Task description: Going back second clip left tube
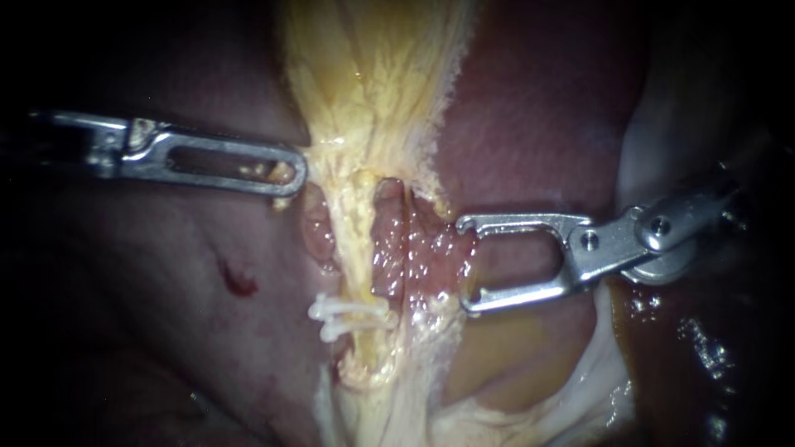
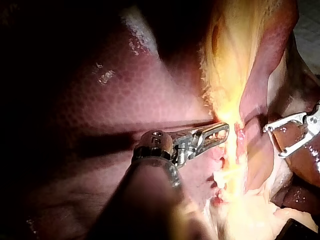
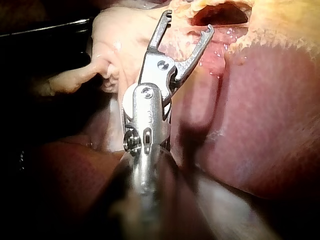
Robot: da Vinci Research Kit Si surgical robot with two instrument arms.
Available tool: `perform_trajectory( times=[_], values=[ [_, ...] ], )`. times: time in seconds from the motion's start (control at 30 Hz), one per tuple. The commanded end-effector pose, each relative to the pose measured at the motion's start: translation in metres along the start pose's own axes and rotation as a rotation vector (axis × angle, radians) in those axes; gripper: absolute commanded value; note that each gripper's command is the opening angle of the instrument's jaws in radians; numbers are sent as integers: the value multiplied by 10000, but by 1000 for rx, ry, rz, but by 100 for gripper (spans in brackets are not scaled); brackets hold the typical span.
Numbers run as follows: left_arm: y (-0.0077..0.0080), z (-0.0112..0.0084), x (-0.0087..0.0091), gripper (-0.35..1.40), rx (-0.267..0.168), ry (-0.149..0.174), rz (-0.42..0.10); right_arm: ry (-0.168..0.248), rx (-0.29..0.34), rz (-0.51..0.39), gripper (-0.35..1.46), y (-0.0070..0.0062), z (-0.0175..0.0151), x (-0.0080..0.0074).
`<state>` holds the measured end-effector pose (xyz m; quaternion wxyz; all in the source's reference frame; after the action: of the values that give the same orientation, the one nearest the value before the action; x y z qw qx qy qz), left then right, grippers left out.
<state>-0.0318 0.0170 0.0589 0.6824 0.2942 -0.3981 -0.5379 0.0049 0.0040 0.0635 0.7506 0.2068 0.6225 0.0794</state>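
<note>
Two white clips sit side by side across a pale yellow tube that runs down the middle of the endoscope view. My left instrument comes in from the left, its jaws shut on the yellow tissue at the strand's left edge, above the clips; the left wrist view shows the same grip. My right instrument stands to the right of the glistening pink tissue, jaws wide open and empty, clear of the tube. Its open jaws also show in the right wrist view.
Dark red liver lies on both sides of the yellow strand. A small blood spot marks the liver at lower left. Pale whitish tissue spreads below the right instrument's shaft.
</note>
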Motion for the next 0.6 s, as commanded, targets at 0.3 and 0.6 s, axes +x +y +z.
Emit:
perform_trajectory(
  times=[0.3,0.6],
  values=[
    [16,52,12,-35,16,8,14,3,1,3,50,2,-9,1],
    [18,60,14,-35,12,19,16,6,1,4,50,2,-11,2]
  ],
)
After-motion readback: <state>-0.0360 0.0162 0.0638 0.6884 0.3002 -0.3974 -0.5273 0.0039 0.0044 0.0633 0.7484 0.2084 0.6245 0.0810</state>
